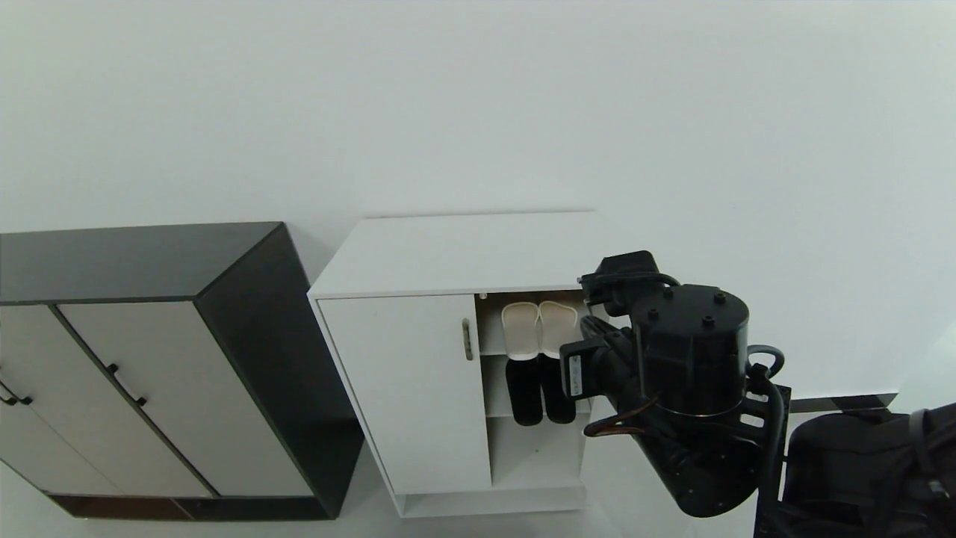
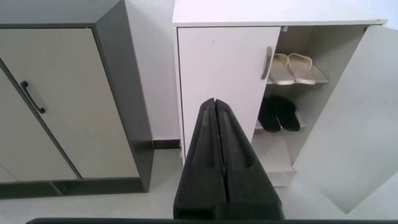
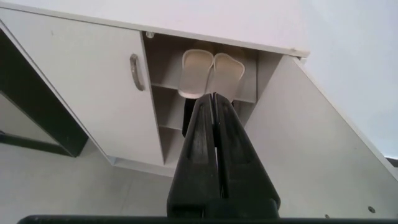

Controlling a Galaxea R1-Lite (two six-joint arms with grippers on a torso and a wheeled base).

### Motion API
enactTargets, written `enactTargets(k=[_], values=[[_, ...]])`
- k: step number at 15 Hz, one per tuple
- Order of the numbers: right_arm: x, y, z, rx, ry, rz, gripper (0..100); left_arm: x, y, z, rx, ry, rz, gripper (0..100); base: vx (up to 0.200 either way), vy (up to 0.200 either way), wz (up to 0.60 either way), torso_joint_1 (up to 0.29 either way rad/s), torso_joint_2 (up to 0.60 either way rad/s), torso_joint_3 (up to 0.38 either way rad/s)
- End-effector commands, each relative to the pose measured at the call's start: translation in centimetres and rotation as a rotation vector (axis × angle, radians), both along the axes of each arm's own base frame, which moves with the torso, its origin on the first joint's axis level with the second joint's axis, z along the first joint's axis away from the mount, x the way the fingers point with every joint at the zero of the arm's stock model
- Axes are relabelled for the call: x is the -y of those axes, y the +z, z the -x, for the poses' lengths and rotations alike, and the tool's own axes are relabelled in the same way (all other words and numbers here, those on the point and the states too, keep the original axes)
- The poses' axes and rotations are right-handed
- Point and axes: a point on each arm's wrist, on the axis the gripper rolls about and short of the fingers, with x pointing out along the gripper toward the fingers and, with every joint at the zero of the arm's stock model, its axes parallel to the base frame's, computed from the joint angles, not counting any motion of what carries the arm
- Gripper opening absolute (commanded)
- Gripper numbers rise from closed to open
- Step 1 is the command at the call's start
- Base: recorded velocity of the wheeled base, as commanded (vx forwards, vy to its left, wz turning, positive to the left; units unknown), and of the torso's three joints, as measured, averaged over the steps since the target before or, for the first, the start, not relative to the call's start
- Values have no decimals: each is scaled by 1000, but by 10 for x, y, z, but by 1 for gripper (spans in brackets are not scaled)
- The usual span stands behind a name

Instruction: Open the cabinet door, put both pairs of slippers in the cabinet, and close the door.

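The white cabinet has its right door open and its left door shut. White slippers lie on the top shelf, black slippers on the middle shelf. The left gripper and right gripper are both pressed closed, holding nothing. A white label on the right arm is too small to read. In the head view that arm hides the cabinet's right edge.
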Motion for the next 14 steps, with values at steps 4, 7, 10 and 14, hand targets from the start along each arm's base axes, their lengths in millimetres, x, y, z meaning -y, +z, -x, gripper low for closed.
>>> enactTargets(k=[4, 7, 10, 14], values=[[0, -2, 0, -4, 2, 6, 0, 0, 0, 0, 1, 1, 1, 0, 0, 0, -450, -1, -2, 2], [0, -2, 0, -4, 1, 6, 0, 0, 0, 0, 1, 1, 1, 0, 0, 0, -600, 10, 1, 1], [3, 0, -2, -1, -7, 0, 0, 0, 0, 0, 1, 4, 1, 0, 0, 0, -400, 2, 2, 2], [16, -1, -18, -5, -64, 6, 0, 0, 0, 0, -1, 4, 1, 0, 0, 0, 0, 0, 0, 0]])
